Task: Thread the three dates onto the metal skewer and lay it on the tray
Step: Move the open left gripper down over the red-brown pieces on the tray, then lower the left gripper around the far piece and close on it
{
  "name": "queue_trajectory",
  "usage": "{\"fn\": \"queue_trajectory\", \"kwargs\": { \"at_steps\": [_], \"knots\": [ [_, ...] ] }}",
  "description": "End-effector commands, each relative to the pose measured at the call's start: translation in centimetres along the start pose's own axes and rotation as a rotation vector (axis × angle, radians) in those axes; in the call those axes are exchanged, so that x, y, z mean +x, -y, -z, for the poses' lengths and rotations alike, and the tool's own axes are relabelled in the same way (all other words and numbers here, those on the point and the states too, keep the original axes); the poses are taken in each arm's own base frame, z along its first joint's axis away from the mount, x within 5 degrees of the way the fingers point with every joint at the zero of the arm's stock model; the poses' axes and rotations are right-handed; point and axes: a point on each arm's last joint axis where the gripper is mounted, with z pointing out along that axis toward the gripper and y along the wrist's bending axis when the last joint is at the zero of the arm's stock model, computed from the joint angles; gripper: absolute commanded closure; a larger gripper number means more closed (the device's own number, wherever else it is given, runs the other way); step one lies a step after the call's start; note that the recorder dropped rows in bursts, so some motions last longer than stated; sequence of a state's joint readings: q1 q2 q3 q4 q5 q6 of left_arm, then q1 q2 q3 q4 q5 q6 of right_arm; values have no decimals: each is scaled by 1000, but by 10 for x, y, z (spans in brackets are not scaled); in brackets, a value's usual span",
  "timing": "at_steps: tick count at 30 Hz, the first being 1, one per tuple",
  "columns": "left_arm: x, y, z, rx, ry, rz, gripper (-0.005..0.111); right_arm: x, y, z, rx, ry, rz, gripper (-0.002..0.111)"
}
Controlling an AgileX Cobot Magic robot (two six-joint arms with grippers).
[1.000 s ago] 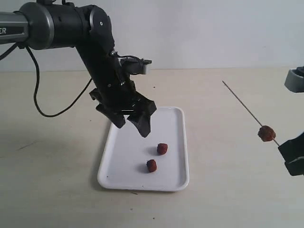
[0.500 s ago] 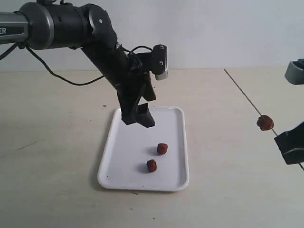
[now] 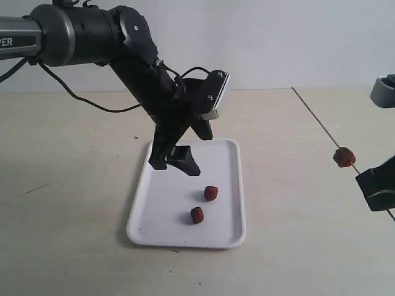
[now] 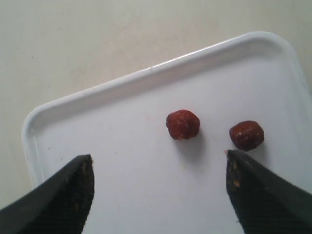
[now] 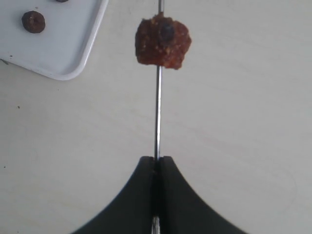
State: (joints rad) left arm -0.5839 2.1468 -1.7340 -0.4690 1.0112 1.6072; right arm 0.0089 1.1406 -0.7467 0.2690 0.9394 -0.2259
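Now that it has swivelled, the left end effector (image 3: 174,166) overhangs the tray (image 3: 225,165)

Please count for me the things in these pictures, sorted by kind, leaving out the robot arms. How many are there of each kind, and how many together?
Flat white rectangular plastic tray: 1
Thin straight grey metal skewer: 1
Small wrinkled dark red-brown dates: 3 (two lying on the tray, one threaded on the skewer)
Total: 5
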Motion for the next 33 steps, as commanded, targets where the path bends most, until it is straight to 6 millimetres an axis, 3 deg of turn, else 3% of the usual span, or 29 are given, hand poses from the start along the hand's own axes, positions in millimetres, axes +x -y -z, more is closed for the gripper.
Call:
{"fn": "queue_trajectory", "kwargs": {
  "at_steps": [1,10,33],
  "knots": [
    [-12,2,-16,-13,-6,-42,34,0,0,2,-4,19,-8,108],
    [-9,6,-49,35,-30,-17,34,1,0,2,-5,13,-8,108],
    [6,4,-74,16,-81,-46,34,1,0,2,-7,10,-9,108]
  ]
}}
